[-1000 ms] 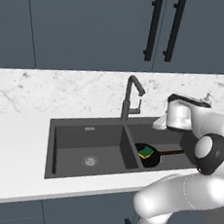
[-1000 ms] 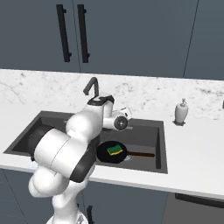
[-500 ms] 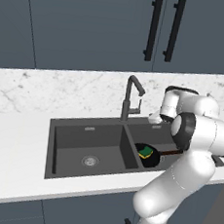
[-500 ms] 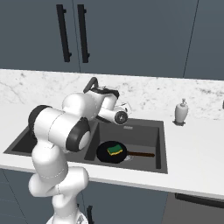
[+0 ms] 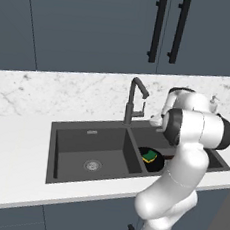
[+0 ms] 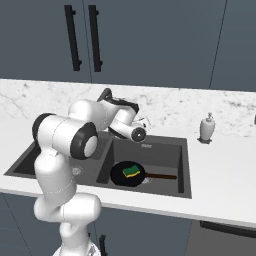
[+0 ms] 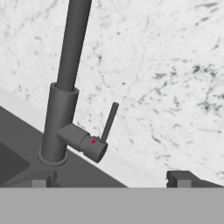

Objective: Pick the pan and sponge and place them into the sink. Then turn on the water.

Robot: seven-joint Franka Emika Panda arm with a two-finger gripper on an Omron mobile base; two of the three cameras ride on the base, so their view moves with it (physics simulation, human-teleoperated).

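The black pan (image 5: 152,160) (image 6: 128,174) lies in the right basin of the dark sink (image 5: 92,131) (image 6: 165,154), its brown handle pointing right. The green-and-yellow sponge (image 5: 150,155) (image 6: 131,171) rests inside the pan. My gripper (image 7: 111,180) is open, its two fingertips (image 7: 180,177) spread wide with nothing between them. It points at the foot of the dark gooseneck faucet (image 5: 134,100) (image 7: 61,118). The faucet's side lever (image 7: 109,121) stands up just ahead of the gap between the tips. No water runs from the spout.
A white soap dispenser (image 6: 207,127) (image 5: 214,102) stands on the marble counter right of the sink. The left basin (image 5: 90,157) holds just its round drain. Dark cabinet doors with black handles (image 5: 157,28) hang above the backsplash.
My hand has swung from above the right basin back toward the faucet's base. The pan and sponge have stayed where they were in the sink. The jaws have stayed open.
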